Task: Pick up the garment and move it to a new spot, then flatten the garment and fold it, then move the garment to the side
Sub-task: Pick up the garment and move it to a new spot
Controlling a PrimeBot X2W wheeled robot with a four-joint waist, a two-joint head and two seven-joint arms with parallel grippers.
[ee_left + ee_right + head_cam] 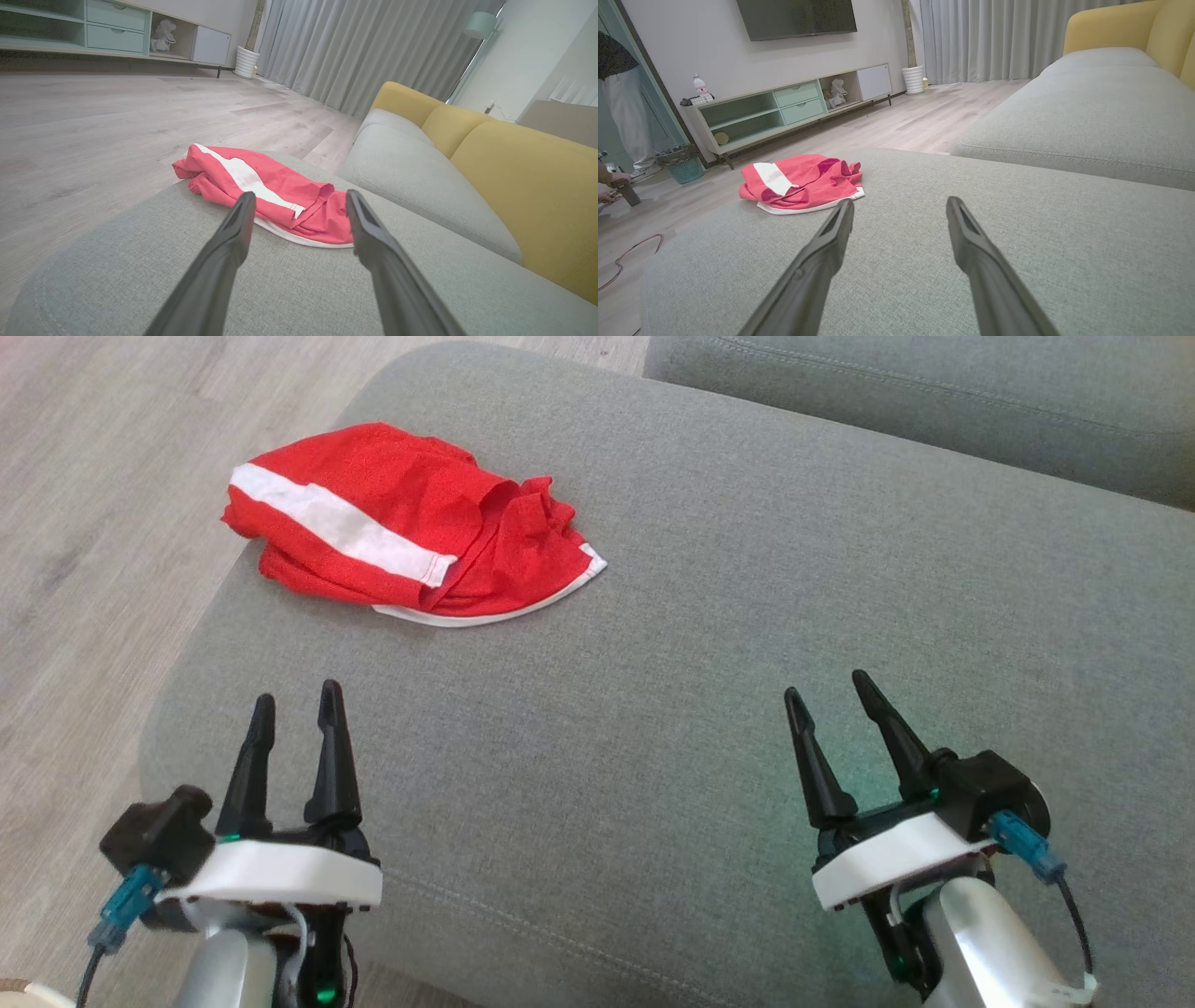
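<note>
Near the far left corner of the grey fabric sofa cushion [653, 709] lies the crumpled red-and-white mesh garment [392, 523]; my left tool [298, 693] and right tool [826, 684] hang spread. I'd pinch a raised fold.

The garment [373, 504] is red, with a broad white stripe and a thin white edge along its hem. The seat cushion [747, 663] is grey with a fine woven fleck; the sofa back [528, 186] is mustard yellow. The floor [84, 523] is pale wood grain. The left gripper [298, 693] and the right gripper [824, 684] are black, each on a white base
</note>
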